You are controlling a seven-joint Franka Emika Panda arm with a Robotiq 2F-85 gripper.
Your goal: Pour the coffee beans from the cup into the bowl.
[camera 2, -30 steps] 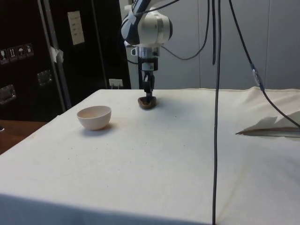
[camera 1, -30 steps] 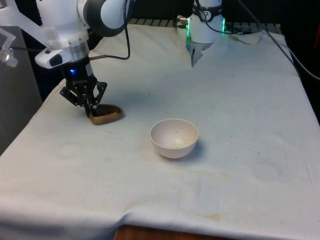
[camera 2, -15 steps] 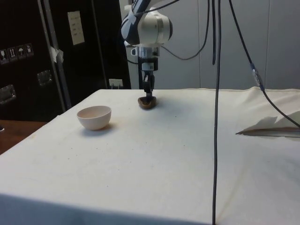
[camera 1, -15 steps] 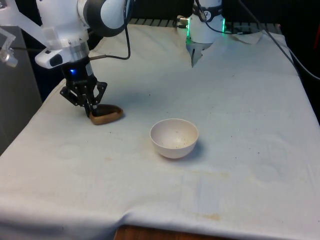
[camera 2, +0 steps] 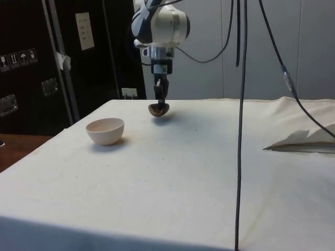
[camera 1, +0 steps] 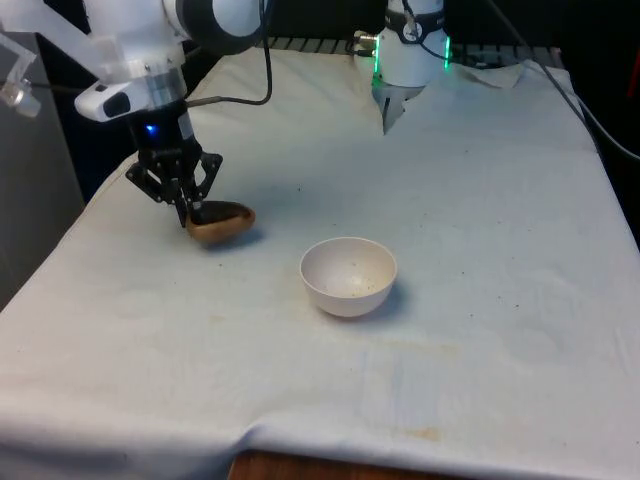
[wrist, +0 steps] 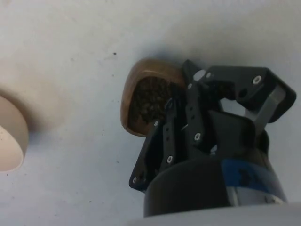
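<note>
A small brown wooden cup [camera 1: 221, 222] hangs just above the cloth at the front view's left, with dark coffee beans [wrist: 149, 99] inside it. My gripper [camera 1: 194, 210] is shut on the cup's rim from above, and the cup [camera 2: 158, 109] casts a shadow on the cloth below it. The cup [wrist: 141, 101] sits roughly level. A pale, cream-coloured bowl [camera 1: 348, 276] stands on the table to the front view's right of the cup, apart from it. The bowl [camera 2: 105, 130] holds no beans that I can see; its edge [wrist: 10, 141] shows in the wrist view.
The table carries a white cloth [camera 1: 480, 250] with faint stains near the front edge. A crumpled fold of cloth [camera 2: 303, 141] lies at the side view's right. A black cable [camera 2: 241, 104] hangs down in front of the side camera.
The gripper has lifted the cup off the cloth and carried it a little towards the bowl; before, the cup rested on the table.
</note>
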